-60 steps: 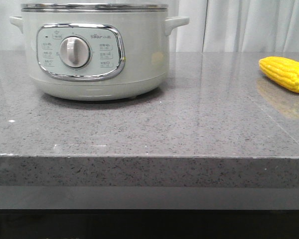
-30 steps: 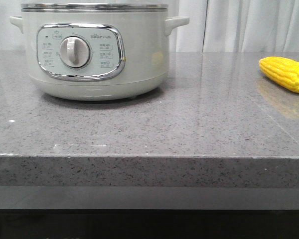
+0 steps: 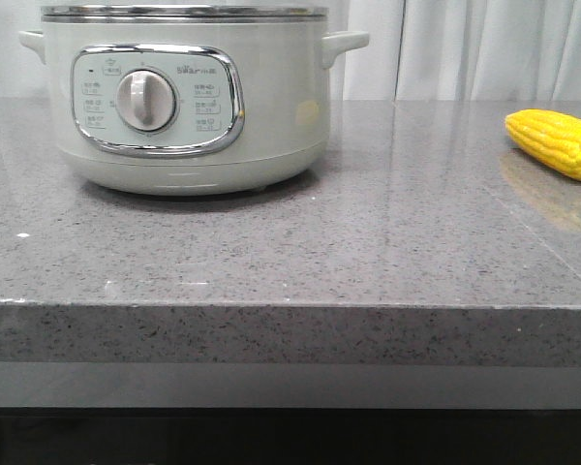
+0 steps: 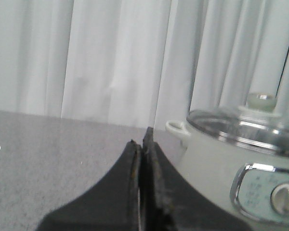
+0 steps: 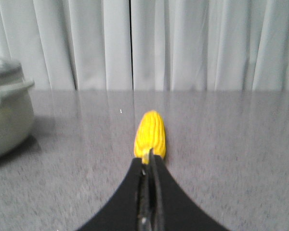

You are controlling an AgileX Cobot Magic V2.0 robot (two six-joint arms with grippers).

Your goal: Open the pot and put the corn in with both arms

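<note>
Corn (image 3: 557, 142) — well apart from pot (image 3: 189, 97)

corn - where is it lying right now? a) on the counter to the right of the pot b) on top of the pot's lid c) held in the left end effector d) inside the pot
a: the corn lies on the grey counter far right of the pot, whose lid is on.
</note>
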